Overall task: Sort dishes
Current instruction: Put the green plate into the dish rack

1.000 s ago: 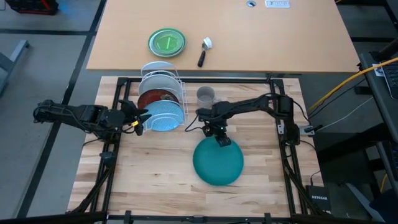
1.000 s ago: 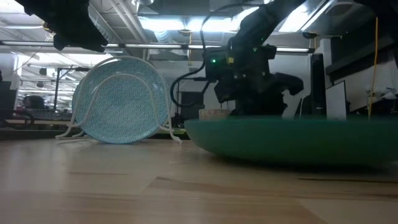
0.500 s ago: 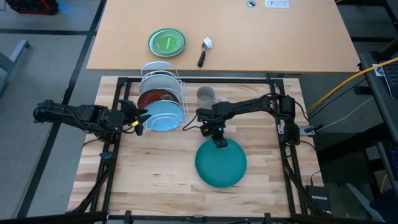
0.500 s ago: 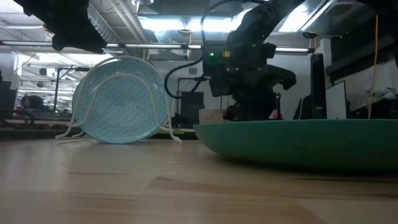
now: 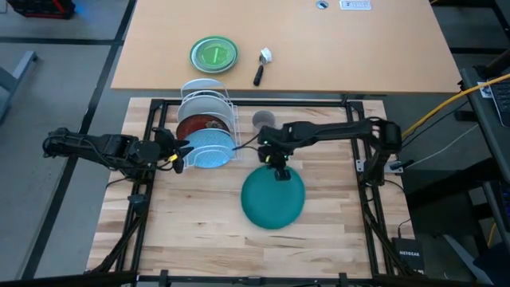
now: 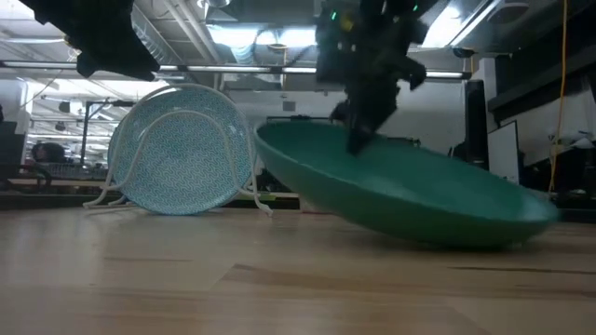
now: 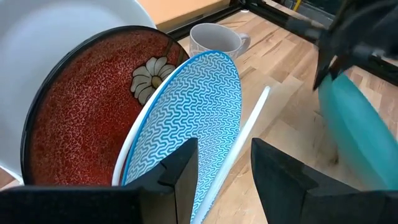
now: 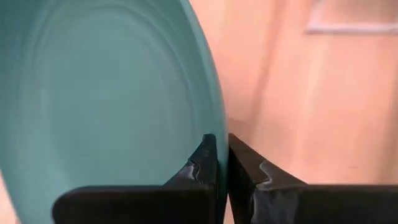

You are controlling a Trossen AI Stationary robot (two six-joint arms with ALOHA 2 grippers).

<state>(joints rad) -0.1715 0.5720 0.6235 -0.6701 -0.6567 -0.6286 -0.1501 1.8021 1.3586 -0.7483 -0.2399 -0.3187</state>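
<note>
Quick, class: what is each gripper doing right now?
Left gripper: open, at the blue plate.
Right gripper: shut on the teal plate rim.

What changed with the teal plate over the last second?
The right tool closed on the rim of the teal plate and tipped that edge up off the table; the far edge rests on the wood, and the plate slid slightly left. The left tool stayed by the rack, with the light blue plate unmoved.
</note>
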